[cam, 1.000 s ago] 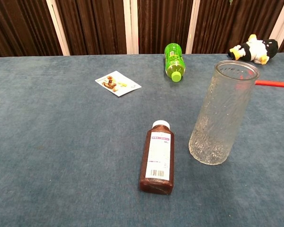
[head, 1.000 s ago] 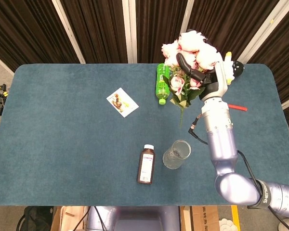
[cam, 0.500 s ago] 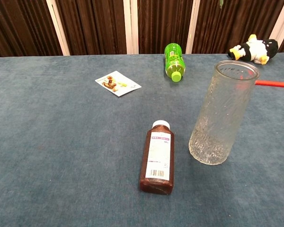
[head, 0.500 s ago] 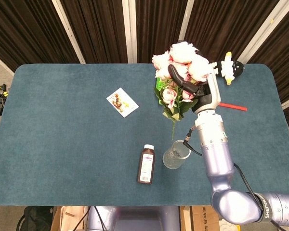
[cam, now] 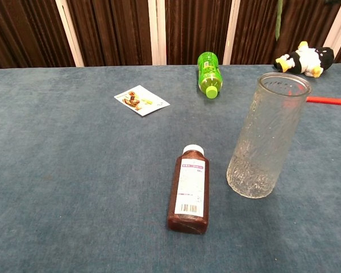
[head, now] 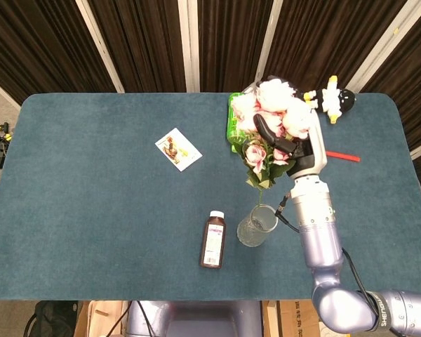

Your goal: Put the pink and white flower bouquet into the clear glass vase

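Observation:
My right hand [head: 284,140] grips the pink and white flower bouquet [head: 270,119] upright above the table, its dark fingers wrapped around the green leaves under the blooms. The thin green stem [head: 259,199] hangs down just over the mouth of the clear glass vase [head: 257,225]. In the chest view the vase [cam: 269,135] stands upright at the right, and the stem tip [cam: 278,20] shows above its rim at the top edge. My left hand is not in either view.
A brown medicine bottle [head: 212,240] lies left of the vase. A green bottle [cam: 207,74] lies on its side behind. A small picture card [head: 177,149], a penguin toy [head: 333,99] and a red stick [head: 342,156] lie on the blue table [head: 91,196].
My right hand has carried the bouquet back toward me and lowered it, so the stem now hangs right over the vase mouth. The stem has come into the chest view.

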Available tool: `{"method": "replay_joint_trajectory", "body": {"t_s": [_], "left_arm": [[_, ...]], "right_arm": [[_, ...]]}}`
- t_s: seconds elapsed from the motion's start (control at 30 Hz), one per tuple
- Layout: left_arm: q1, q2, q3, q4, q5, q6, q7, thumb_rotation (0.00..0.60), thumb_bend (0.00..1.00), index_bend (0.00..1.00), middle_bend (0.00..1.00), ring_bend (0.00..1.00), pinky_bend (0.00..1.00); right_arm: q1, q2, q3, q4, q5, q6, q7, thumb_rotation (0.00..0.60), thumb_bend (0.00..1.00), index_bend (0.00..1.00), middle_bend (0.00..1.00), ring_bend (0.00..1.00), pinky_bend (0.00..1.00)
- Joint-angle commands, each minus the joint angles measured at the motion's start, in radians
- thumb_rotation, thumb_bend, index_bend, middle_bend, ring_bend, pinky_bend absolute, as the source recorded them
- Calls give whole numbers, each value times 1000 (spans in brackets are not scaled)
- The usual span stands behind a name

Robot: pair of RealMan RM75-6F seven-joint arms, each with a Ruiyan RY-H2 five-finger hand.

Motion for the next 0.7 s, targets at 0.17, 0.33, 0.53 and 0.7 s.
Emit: {"method": "replay_joint_trajectory", "body": {"t_s": [0.17,0.33,0.53,0.7], "left_arm": [[1,-2,1,-3,2,2,6,600,175,149,0,0,0],[3,-2,-1,-6,-4,3,10,600,175,149,0,0,0],[4,-3,-1,-7,-4,5,13,600,175,150,0,0,0],[6,-1,-1,-8,-6,5,10,600,175,149,0,0,0]], "right_arm": [[-53,-16,-41,30,-48,-50,47,600,320,290,301,700,545],[-93,-19,-69,45,-90,-86,83,600,319,290,301,700,545],[-122,-27,-87,71,-120,-119,113,600,319,290,301,700,545],[-152,-37,-112,89,-167,-139,144,600,319,290,303,701,545]]}}
